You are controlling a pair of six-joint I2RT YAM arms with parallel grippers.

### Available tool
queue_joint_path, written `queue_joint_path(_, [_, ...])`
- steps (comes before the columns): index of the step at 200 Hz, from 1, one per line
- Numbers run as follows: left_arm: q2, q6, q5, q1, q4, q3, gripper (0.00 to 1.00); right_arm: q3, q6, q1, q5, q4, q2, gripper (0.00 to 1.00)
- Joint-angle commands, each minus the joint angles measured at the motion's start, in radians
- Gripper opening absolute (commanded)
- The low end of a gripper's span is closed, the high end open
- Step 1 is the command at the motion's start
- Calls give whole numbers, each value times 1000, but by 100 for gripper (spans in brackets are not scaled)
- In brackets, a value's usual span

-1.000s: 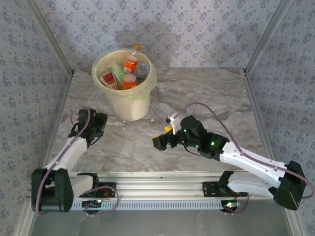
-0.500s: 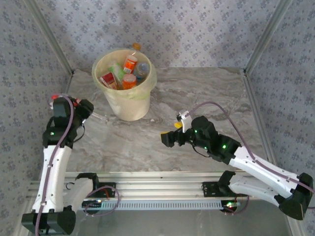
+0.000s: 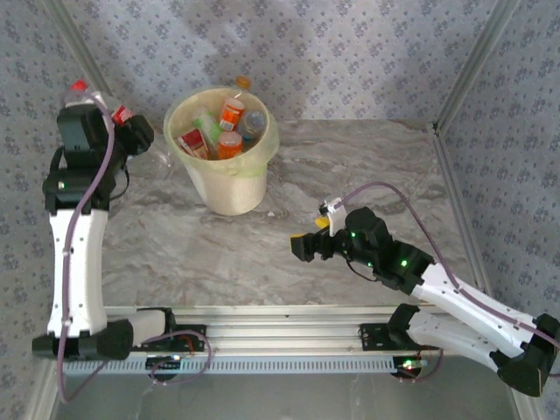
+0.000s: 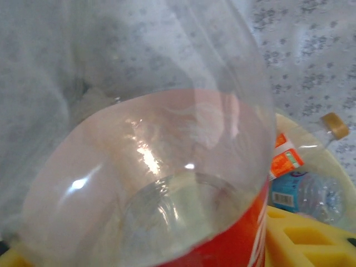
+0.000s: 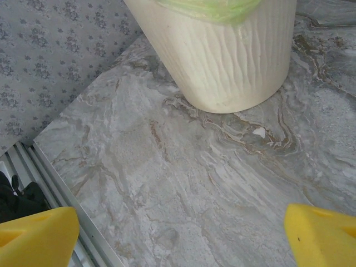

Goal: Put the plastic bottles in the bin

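Note:
The cream bin (image 3: 229,185), lined with a pale yellow bag, stands at the table's back left and holds several bottles (image 3: 230,114) with orange, red, green and blue labels. My left gripper (image 3: 128,125) is raised just left of the bin's rim, shut on a clear bottle (image 3: 99,100) with a red cap and red label. That bottle (image 4: 144,167) sits right against the left wrist view, with the bin's rim (image 4: 339,161) and an orange-labelled bottle (image 4: 286,161) behind it. My right gripper (image 3: 303,247) hangs open and empty over the table; its yellow pads (image 5: 36,236) frame bare marble below the bin (image 5: 222,55).
The marble table (image 3: 367,175) has an aluminium rail along its near edge (image 5: 55,178). Patterned walls and slanted metal posts close in the back and both sides.
My left arm has swung up from the table, carrying the red-capped bottle to beside the bin's rim. My right gripper has drifted slightly to the right and stays open.

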Motion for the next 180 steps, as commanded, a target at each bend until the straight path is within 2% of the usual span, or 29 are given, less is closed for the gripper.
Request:
queue_joint_path(1, [108, 119, 119, -14, -68, 158, 57, 6, -17, -10, 6, -21, -14, 97])
queue_joint_path(33, [288, 244, 212, -56, -169, 413, 59, 9, -16, -16, -1, -26, -16, 97])
queue_joint_path(56, [417, 282, 291, -72, -255, 592, 59, 6, -14, -19, -5, -27, -20, 96])
queue_joint_path(90, [564, 344, 346, -100, -354, 786, 59, 5, -10, -21, -7, -33, -28, 96])
queue_joint_path(121, [635, 358, 377, -129, -375, 819, 58, 9, -8, -21, -5, -38, -29, 97])
queue_joint_path(180, [724, 401, 335, -156, -417, 867, 58, 11, 0, -24, -1, -42, -26, 96])
